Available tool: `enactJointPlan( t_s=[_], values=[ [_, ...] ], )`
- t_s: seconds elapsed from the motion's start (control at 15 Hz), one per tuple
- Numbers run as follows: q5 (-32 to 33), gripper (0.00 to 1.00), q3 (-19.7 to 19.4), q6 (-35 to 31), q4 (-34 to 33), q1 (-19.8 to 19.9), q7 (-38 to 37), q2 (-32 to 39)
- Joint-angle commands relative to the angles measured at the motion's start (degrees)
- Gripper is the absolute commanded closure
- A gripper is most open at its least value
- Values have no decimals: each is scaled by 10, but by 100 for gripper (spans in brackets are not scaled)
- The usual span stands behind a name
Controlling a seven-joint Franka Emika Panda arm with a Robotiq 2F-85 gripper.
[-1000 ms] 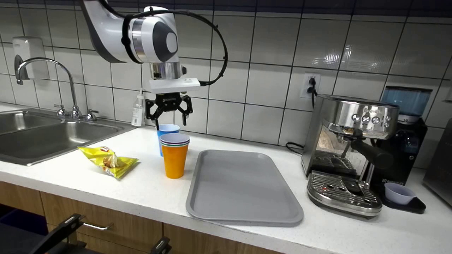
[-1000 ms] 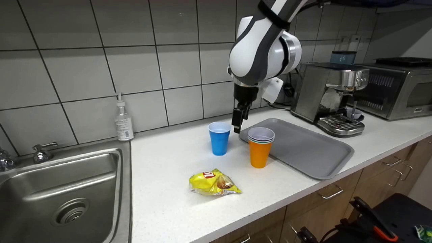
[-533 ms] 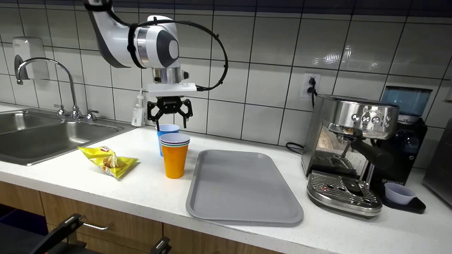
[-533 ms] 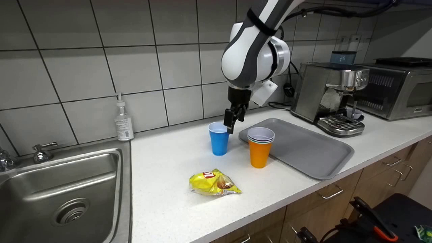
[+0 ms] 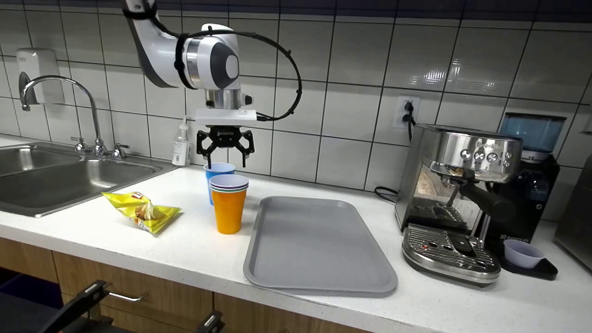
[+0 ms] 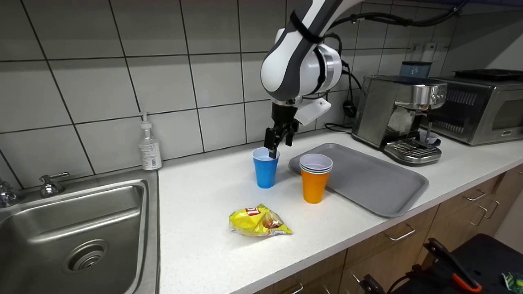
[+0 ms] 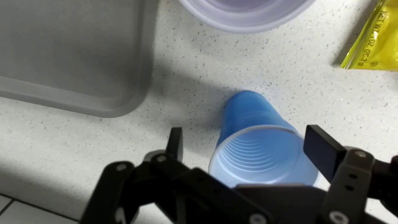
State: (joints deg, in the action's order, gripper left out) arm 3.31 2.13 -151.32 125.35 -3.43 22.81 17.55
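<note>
the black two-fingered gripper (image 5: 226,163) hangs pointing down, its fingers spread wide, close by the mouth of a tall blue plastic cup (image 6: 264,171) with a paler inside. this cup stands upright on the white speckled counter (image 6: 196,253), and in the wrist view its round mouth shows between the two fingertips (whether either one touches the rim, i cannot tell). near the cup but apart from it stands a stack of plastic cups (image 5: 229,208), orange on the outside, with a pale lilac one nested at the top. a flat grey rectangular tray (image 5: 319,245) with rounded corners lies just beside the stack, while a crumpled yellow snack bag (image 6: 259,220) lies on the stack's other side. in both exterior views a clear pump bottle (image 6: 150,153) with a white label stands at the white tiled wall (image 6: 220,81), near the stainless steel sink (image 6: 151,228), and a boxy silver espresso machine (image 5: 430,194) stands beyond the tray.
</note>
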Motion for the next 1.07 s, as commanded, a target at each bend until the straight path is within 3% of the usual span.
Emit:
enactJointPlan(
  t_s=[0.0, 0.4, 1.0],
  values=[
    [-14, 0, 20, 37, -28, 18, -12, 2],
    [-8, 0, 12, 46, -54, 12, -47, 18],
    [12, 0, -8, 33, -87, -4, -154, 64]
  ],
)
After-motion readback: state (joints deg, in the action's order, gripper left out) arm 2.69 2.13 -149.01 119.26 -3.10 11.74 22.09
